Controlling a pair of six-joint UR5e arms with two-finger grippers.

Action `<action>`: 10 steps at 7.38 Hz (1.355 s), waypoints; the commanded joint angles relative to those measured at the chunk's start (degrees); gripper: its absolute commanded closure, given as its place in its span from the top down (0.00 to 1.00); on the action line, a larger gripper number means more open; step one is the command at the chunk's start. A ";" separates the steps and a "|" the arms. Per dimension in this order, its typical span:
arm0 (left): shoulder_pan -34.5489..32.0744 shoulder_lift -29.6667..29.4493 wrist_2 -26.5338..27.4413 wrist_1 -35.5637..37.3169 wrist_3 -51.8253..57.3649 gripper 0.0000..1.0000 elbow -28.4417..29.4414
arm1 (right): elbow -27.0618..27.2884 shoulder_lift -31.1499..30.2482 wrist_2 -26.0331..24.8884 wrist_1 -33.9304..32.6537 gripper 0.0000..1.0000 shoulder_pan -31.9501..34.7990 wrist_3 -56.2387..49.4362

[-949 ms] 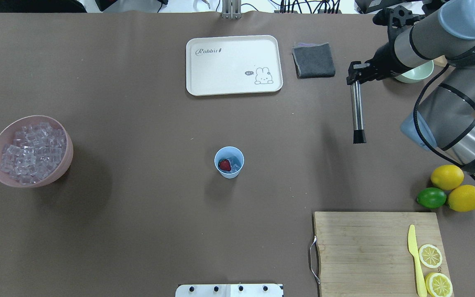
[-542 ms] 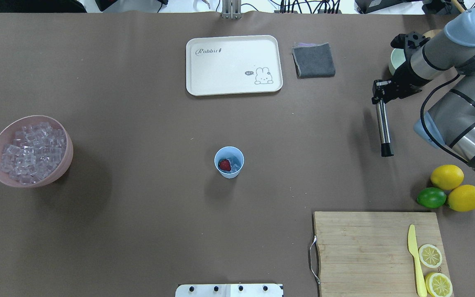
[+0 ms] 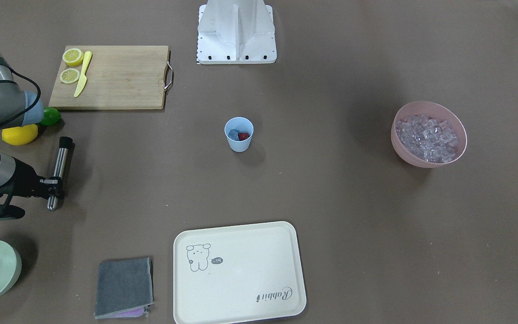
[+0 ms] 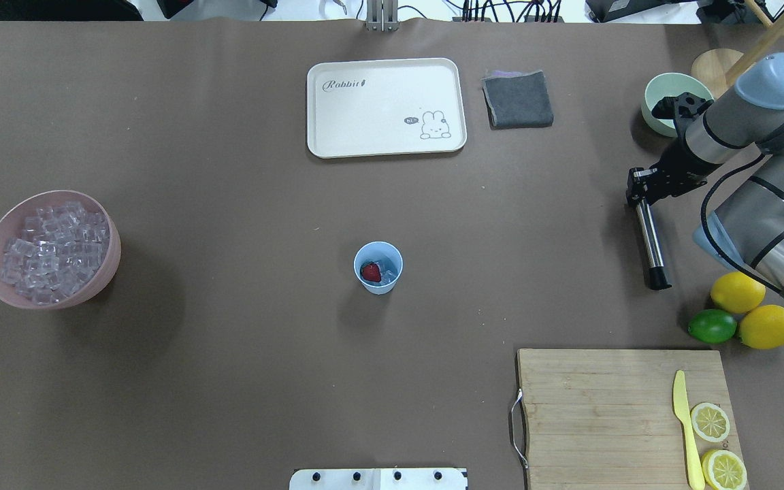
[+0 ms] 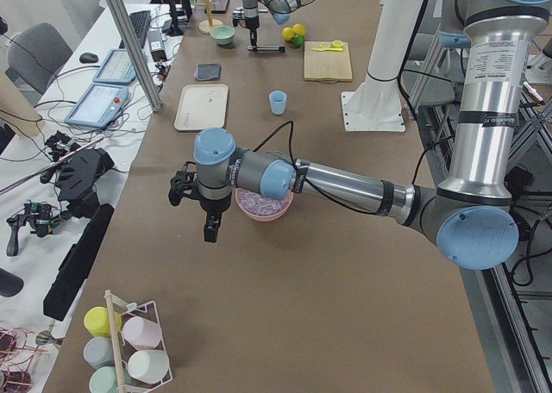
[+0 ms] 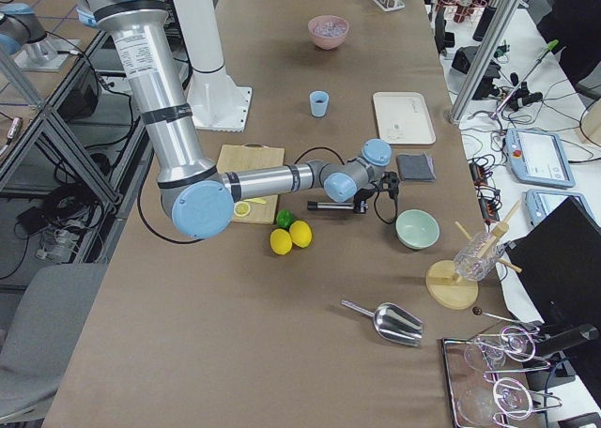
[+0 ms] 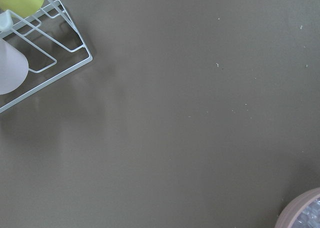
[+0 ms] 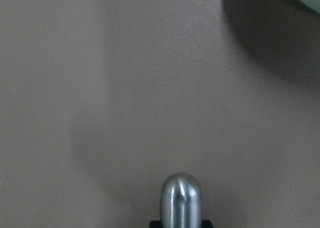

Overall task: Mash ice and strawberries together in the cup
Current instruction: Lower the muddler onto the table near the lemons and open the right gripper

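The light-blue cup stands upright mid-table, with the red strawberry and a few ice cubes inside; it also shows in the front view. More ice fills the pink bowl at the far left. My right gripper is shut on a steel muddler, which lies level and low over the table far right of the cup. Its rounded end shows in the right wrist view. My left gripper shows only in the exterior left view, beside the pink bowl. I cannot tell whether it is open.
A cream tray and a grey cloth lie at the back. A pale green bowl stands behind the right gripper. Two lemons and a lime sit near a cutting board with a knife.
My right arm has moved right and back toward the robot with the muddler in its grip, uncovering the green bowl. The cup and its contents have not moved.
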 commanded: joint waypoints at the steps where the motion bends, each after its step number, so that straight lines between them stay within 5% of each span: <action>1: 0.00 -0.19 0.00 0.00 -0.54 0.97 -0.18 | -0.39 0.03 -0.04 -0.01 0.00 -0.36 -1.84; 2: 0.00 -0.19 0.00 0.00 -0.54 0.97 -0.35 | -0.39 0.03 -0.13 0.08 0.00 -0.36 -1.84; 3: 0.00 -0.19 0.00 0.00 -1.32 0.97 -0.96 | -0.39 0.03 -0.47 0.16 0.98 -0.10 -1.75; 10: 0.00 -0.01 0.09 0.00 -0.90 0.97 -0.01 | 6.01 0.12 5.85 -6.14 1.00 10.18 -3.14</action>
